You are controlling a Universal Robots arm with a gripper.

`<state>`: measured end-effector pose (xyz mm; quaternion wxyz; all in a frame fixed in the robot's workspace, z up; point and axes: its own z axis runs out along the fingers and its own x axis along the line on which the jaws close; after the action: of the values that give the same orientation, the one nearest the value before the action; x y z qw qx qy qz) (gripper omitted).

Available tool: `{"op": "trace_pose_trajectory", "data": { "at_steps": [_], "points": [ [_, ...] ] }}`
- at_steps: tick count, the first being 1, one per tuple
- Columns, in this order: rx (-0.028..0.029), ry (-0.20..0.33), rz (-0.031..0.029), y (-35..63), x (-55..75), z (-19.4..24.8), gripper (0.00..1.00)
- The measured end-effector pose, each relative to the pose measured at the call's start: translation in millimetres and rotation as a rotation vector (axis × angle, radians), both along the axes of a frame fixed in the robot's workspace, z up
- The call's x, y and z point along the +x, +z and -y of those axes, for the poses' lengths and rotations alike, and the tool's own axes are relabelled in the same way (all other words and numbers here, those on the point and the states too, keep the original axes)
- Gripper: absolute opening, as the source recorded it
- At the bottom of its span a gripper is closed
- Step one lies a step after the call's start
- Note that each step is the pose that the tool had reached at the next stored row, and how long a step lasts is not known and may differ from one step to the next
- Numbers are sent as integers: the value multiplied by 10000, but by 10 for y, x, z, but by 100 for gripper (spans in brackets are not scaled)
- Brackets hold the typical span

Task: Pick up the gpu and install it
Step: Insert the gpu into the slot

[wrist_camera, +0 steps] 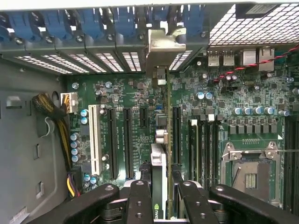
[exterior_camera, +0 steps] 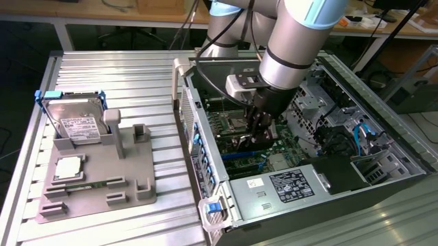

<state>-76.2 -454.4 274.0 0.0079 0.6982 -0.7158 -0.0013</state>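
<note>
black two-finger claw (wrist_camera: 159, 196) clamped on thin dark-green gpu card w/ silver bracket (wrist_camera: 161, 60) | card edge-on betw fingers, running fwd from claw to rear slot openings | inside open grey pc case (exterior_camera: 383, 128), over green mobo (wrist_camera: 117, 121) | prob aligning w/ slot

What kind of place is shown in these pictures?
Probably a robotics lab or test workshop: a robot arm reaches into an open computer case on a metal table, with a grey parts holder alongside and workbenches behind.

Green motherboard (wrist_camera: 140, 116), blue slot latches (wrist_camera: 70, 23), black hand (wrist_camera: 161, 196), grey parts stand (exterior_camera: 96, 174).
</note>
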Motion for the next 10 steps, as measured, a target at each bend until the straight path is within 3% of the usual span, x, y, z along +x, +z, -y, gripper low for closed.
{"op": "trace_pose_trajectory", "data": {
  "at_steps": [10],
  "points": [
    [-2, -1, 0, -91, -90, 0, 27]
  ]
}}
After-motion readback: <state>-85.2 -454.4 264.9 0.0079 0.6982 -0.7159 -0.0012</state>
